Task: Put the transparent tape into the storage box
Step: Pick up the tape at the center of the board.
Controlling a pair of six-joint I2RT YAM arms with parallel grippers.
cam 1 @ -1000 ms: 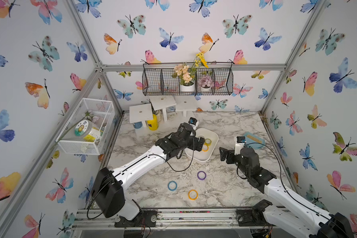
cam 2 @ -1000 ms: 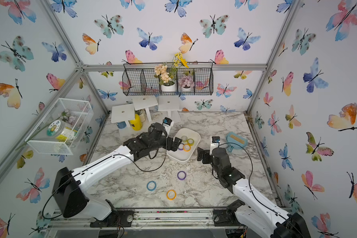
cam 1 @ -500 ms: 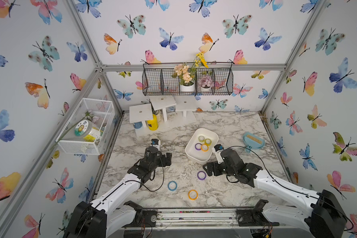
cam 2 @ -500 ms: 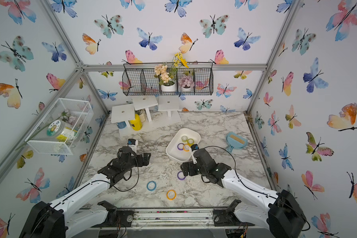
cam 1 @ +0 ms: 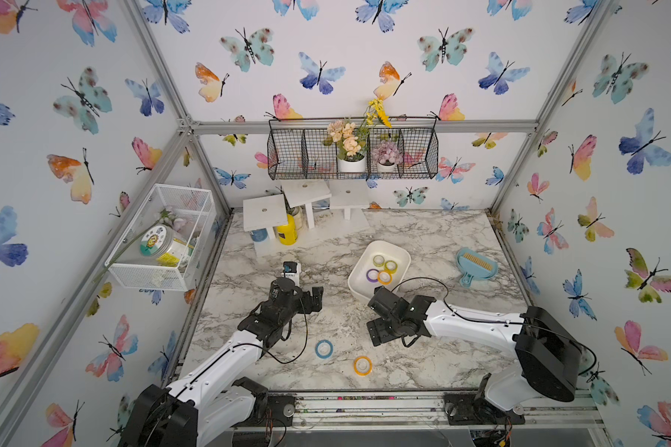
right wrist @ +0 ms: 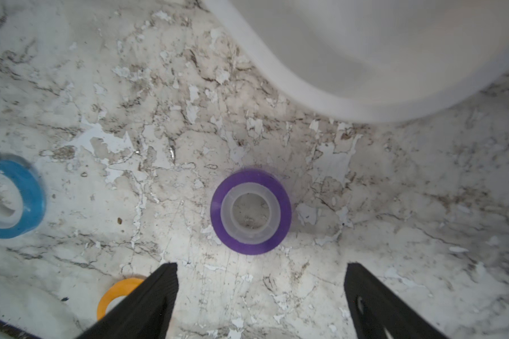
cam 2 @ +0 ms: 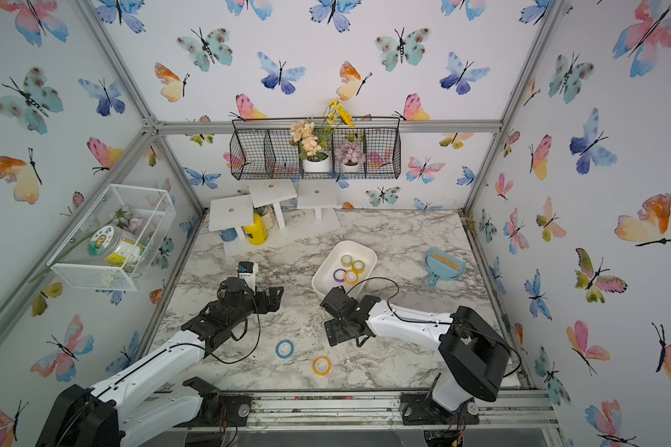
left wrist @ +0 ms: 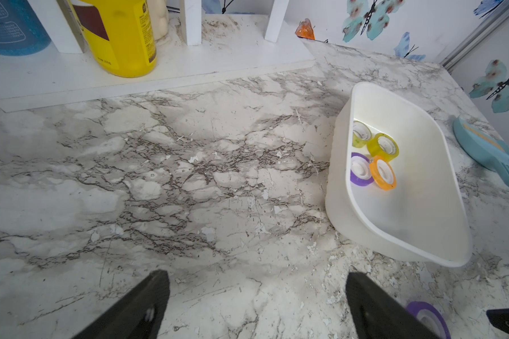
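Note:
The storage box [cam 1: 358, 287] [cam 2: 321, 285] is a white tub mid-table; in both top views and the left wrist view [left wrist: 340, 187] it holds several transparent tape rolls: yellow-green, purple and orange. A purple tape roll [right wrist: 251, 212] lies flat on the marble just in front of the box. My right gripper [right wrist: 260, 267] [cam 1: 380, 336] hovers over it, open, the roll just ahead of its fingertips. In both top views that roll is hidden under the gripper. My left gripper [left wrist: 257, 276] [cam 1: 314, 300] is open and empty, left of the box.
A blue tape roll [cam 1: 323, 349] [right wrist: 9, 199] and an orange one [cam 1: 362, 365] [right wrist: 115, 293] lie near the front edge. A blue dustpan [cam 1: 475, 267] sits right of the box. White risers with a yellow bottle [cam 1: 286, 230] stand at the back left.
My left arm has drawn back from over the box to the left of it. My right gripper has swung from right of the box to over the purple roll.

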